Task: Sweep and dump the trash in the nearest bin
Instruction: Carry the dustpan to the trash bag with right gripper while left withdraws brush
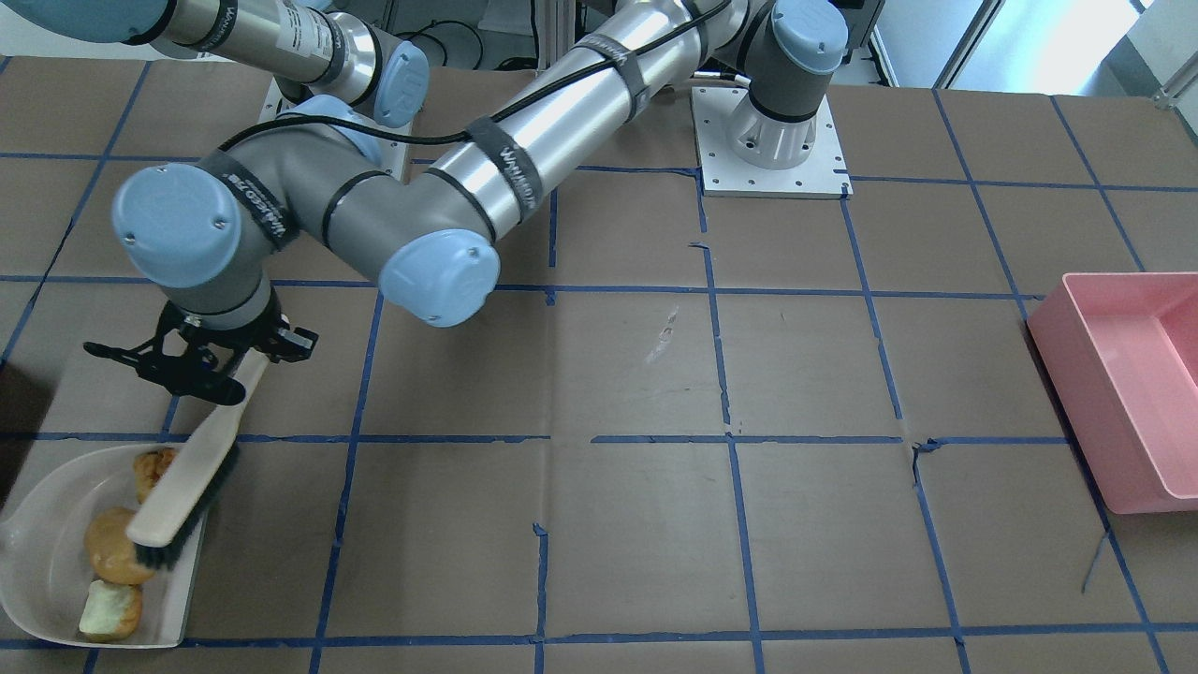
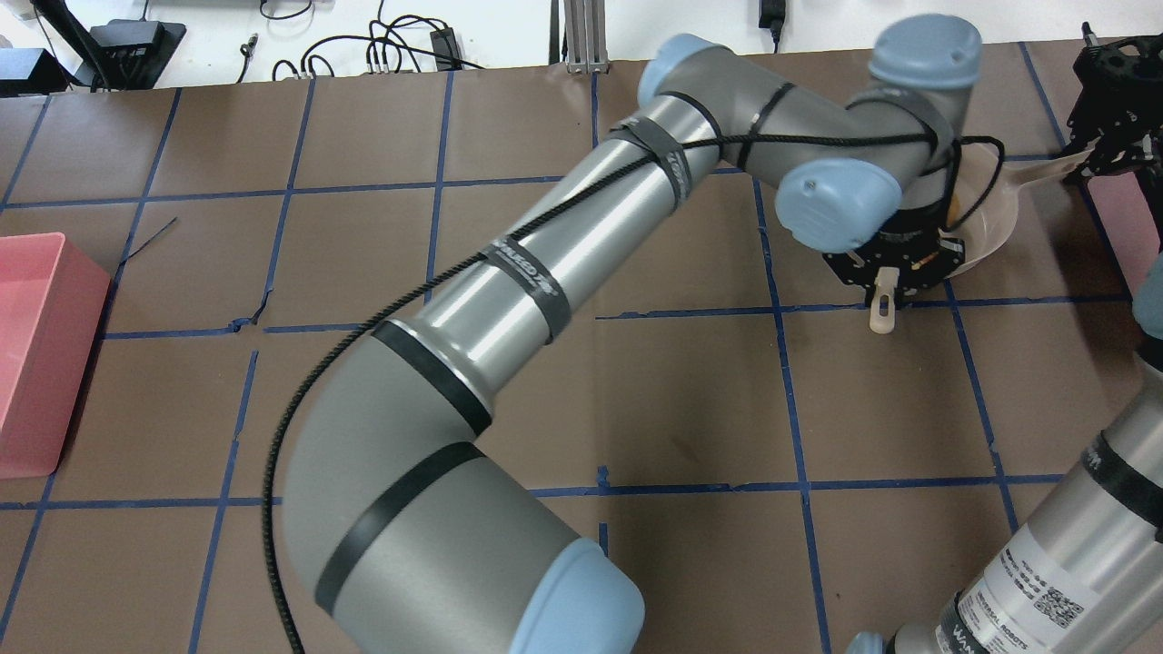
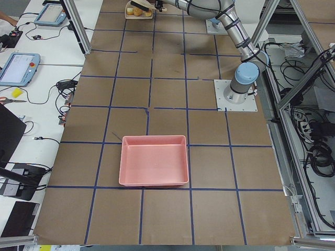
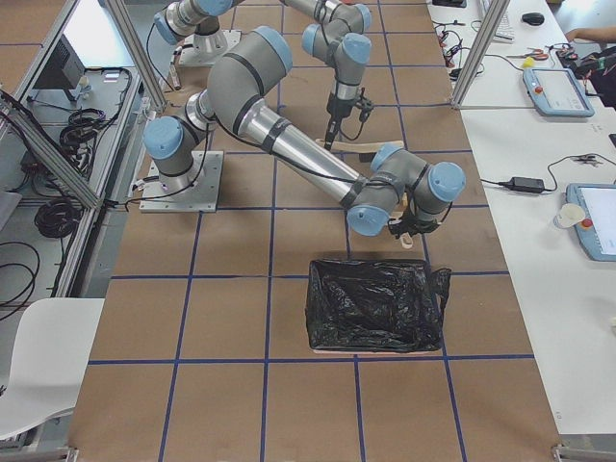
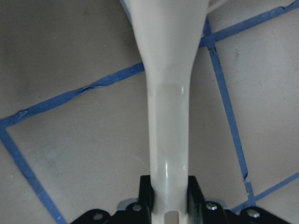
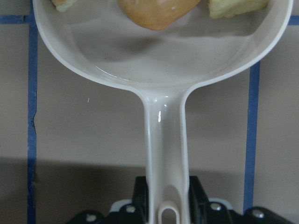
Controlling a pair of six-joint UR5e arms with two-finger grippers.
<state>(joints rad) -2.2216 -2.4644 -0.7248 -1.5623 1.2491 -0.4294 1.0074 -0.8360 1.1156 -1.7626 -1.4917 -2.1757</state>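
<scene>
Your left gripper is clamping the brush handle, your right gripper the dustpan handle. The trash is lying in the pan just ahead of both. Blue tape is gridding the brown-papered table; the pink bin is sitting well away.

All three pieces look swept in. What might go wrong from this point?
The potato-shaped lump lies loose in the dustpan, near its open edge; tilting on the lift may roll it out. The left gripper and brush reach over the dustpan, so raising it risks a bump.
</scene>
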